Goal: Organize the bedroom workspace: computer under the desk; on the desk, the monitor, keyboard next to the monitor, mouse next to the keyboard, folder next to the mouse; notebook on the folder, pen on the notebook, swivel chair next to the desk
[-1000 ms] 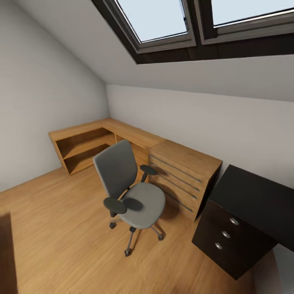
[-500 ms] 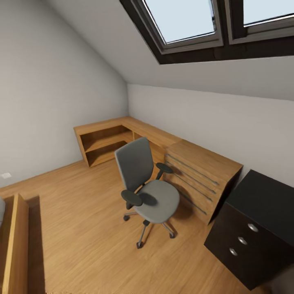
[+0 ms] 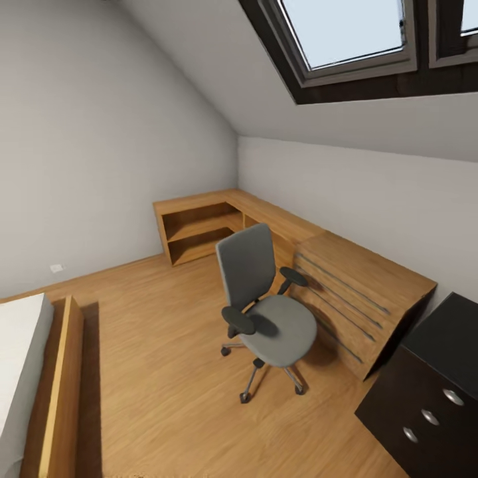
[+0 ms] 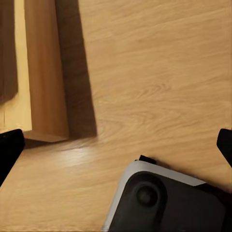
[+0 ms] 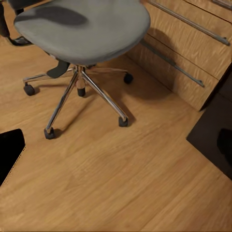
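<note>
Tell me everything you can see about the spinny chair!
The swivel chair is grey and cloth-like, with a tall back, a round seat with nothing on it, two round black armrests and a shiny chrome star base on little black wheels. It stands upright on the wood floor, just in front of the light-wood drawer chest.

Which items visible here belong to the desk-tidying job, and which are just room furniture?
Belonging to the job:
- grey upholstered swivel chair, its seat bare
- black desk pedestal with silver knobs

Just furniture:
- light-wood drawer chest with bar handles
- light-wood corner shelf unit
- wooden bed frame
</note>
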`<state>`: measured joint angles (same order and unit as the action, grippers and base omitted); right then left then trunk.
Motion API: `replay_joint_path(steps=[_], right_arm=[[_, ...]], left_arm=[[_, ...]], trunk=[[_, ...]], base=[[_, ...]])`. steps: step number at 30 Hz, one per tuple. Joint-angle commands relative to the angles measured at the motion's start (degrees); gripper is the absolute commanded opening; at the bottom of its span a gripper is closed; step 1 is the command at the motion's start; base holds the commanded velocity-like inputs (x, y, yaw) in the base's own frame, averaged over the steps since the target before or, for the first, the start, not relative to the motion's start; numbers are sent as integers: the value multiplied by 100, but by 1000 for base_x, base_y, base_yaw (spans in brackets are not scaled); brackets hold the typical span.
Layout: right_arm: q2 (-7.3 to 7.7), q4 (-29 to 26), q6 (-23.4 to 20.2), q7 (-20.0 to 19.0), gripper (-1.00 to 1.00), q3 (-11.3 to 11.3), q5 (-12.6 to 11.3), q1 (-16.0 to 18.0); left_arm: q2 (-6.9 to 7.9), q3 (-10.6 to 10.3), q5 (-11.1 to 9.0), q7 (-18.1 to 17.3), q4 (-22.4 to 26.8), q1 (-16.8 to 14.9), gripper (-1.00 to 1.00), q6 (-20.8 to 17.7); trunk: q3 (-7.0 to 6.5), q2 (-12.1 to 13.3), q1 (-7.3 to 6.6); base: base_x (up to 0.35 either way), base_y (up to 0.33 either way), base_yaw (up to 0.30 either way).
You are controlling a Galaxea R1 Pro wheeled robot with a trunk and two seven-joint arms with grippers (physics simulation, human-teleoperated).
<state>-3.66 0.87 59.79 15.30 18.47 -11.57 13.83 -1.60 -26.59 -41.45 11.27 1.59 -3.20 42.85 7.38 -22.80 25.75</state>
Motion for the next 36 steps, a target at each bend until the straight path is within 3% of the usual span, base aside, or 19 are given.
replay_joint_path(steps=[1,36], right_arm=[[-2,9,21,8,100,51,-48,6],[-4,9,21,8,100,52,-47,6]], left_arm=[[-1,-49,5,55,-2,-5,100,-18],[-5,-48,5,49,-1,-5,100,-127]], trunk=[[12,-12,3],[12,-12,3]], base=[[0,0,282],[0,0,282]])
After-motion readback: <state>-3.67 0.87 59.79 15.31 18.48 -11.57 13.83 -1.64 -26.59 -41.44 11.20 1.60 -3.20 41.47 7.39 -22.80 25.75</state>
